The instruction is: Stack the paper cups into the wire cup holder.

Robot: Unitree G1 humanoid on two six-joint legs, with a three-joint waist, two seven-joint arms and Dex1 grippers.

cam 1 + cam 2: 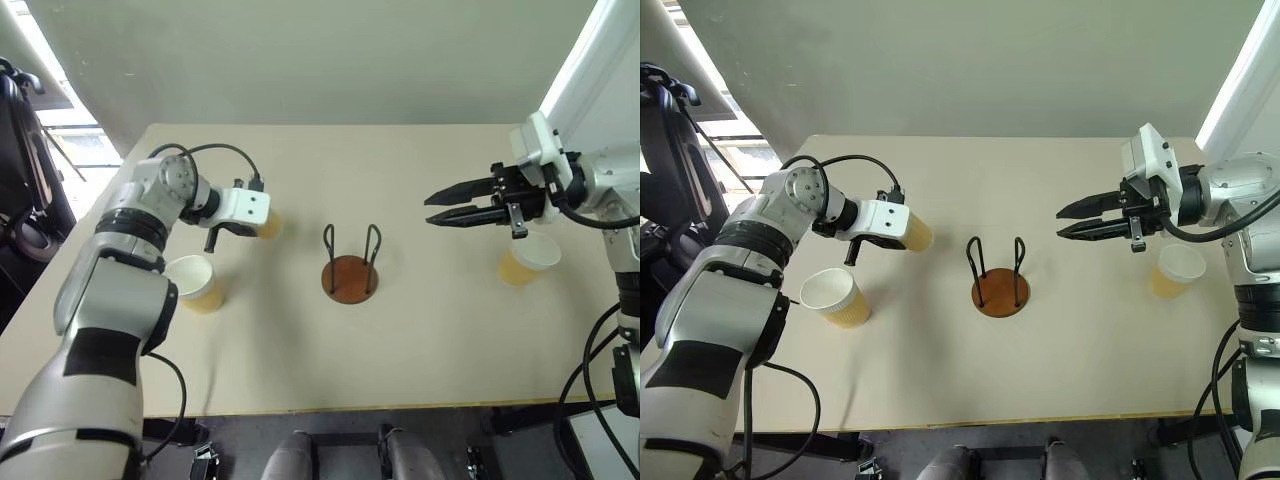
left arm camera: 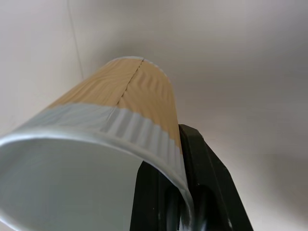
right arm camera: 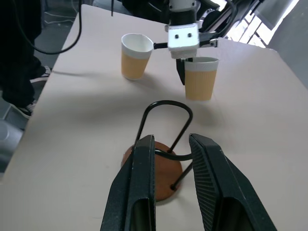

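1. The left gripper point(image 1: 880, 238) pinches a paper cup point(image 1: 915, 232) by its rim, left of the wire cup holder point(image 1: 1000, 282).
2. Carry it over the holder and lower it base-first between the loops.
3. The right gripper point(image 1: 1072, 220) hangs empty, narrowly parted, right of the holder.
4. Two cups point(image 1: 835, 297) point(image 1: 1178, 270) flank the holder; one left fingertip shows against the cup's outer wall.
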